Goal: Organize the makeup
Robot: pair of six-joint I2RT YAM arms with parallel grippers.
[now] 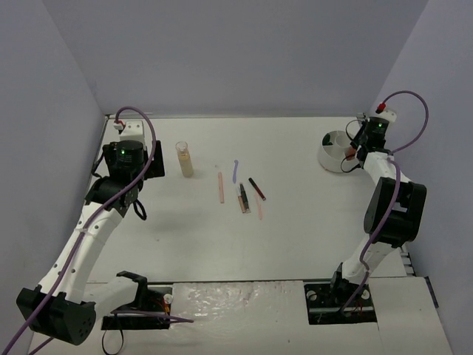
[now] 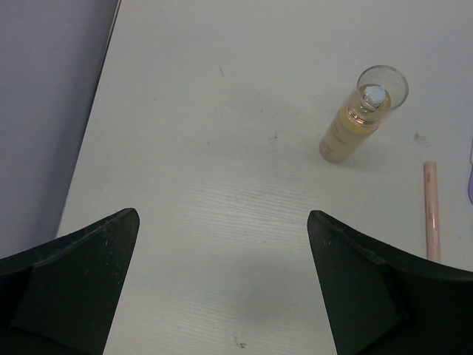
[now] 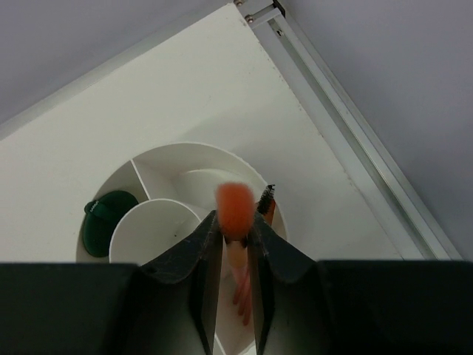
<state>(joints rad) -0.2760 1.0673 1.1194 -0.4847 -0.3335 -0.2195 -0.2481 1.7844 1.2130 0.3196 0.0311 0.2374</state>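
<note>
- Right hand (image 3: 235,226): jaws pinched shut on an orange-red stick (image 3: 234,203). The stick stands near upright, its top blurred and its lower end down inside the bowl.
- Directly below this hand: the white divided bowl (image 3: 185,159). A green disc (image 3: 107,220) lies in the compartment to the hand's left, and a dark-tipped stick (image 3: 267,198) leans just beside the held one.
- Handling, as a judgement: the stick looks light, stiff and smooth, so it may swivel in a two-point pinch. A mid-shaft hold suits it.
- Left hand (image 2: 222,216): jaws spread wide and empty over bare tabletop (image 2: 222,111).
- Ahead and to the right of this hand: the bottle (image 2: 362,115), upright with beige liquid. It is likely rigid, slick and tippy, best gripped low across the body.
- Further right: a pink stick (image 2: 431,211) lying flat.
- The right wrist view shows the grip and the bowl's contents most clearly.
- Only the top view shows all the loose sticks (image 1: 242,191) clustered between the arms, well apart from both hands.
</note>
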